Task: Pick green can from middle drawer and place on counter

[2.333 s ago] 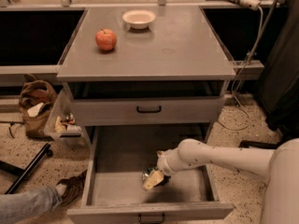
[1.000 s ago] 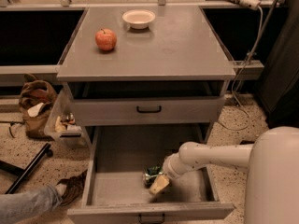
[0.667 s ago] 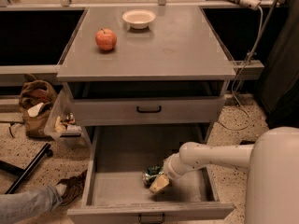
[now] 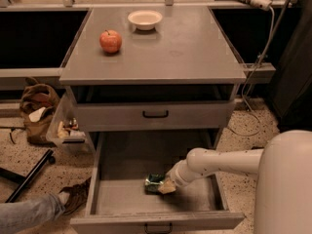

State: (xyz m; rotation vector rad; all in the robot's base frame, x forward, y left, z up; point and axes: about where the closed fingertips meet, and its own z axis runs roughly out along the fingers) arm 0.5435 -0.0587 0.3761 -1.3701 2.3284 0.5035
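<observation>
The green can [image 4: 153, 181] lies on the grey floor of the open middle drawer [image 4: 124, 155], near its front and a little right of centre. My gripper [image 4: 165, 186] reaches in from the right on a white arm and sits right against the can's right side, low in the drawer. The counter [image 4: 165, 52] is the flat grey top of the cabinet above.
A red apple [image 4: 110, 41] and a white bowl [image 4: 145, 19] sit on the counter's far left part. A shut drawer front with a black handle [image 4: 155, 114] is above the open drawer. A brown bag [image 4: 36, 112] and a person's shoe [image 4: 74, 196] are on the floor at left.
My gripper has moved slightly forward and down in the drawer up against the green can; it is still moving.
</observation>
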